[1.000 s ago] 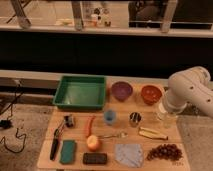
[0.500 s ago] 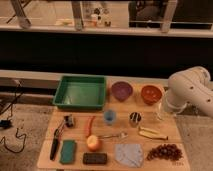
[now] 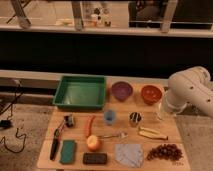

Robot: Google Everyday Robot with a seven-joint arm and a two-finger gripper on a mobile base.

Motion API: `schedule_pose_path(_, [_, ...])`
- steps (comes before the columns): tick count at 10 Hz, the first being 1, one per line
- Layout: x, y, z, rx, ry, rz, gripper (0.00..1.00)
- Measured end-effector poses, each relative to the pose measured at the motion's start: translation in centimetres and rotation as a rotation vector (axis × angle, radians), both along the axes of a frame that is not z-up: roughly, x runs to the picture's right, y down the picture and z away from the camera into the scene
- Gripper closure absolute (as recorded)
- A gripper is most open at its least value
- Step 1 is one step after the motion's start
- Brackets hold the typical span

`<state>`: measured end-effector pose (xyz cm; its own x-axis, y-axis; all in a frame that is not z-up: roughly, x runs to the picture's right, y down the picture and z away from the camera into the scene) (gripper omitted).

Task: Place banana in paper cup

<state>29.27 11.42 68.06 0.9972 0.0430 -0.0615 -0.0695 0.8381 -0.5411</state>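
Note:
The banana lies pale yellow on the right side of the wooden table, in front of the metal cup. The paper cup stands pale and whitish just behind the banana, near the table's right edge. My white arm comes in from the right. My gripper is at the arm's lower end, right above or at the paper cup and a little behind the banana. It is not touching the banana.
A green tray, a purple bowl and an orange bowl stand at the back. A blue cup, a red-orange stick, a round fruit, a fork, grapes, a cloth and a green sponge lie across the table.

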Motion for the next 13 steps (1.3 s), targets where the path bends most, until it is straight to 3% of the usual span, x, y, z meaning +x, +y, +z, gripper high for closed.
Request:
schedule_pose_path(2, [0.00, 0.00, 0.00, 0.000, 0.000, 0.000, 0.37])
schedule_pose_path(3, [0.00, 0.00, 0.00, 0.000, 0.000, 0.000, 0.35])
schedule_pose_path(13, [0.00, 0.00, 0.00, 0.000, 0.000, 0.000, 0.34])
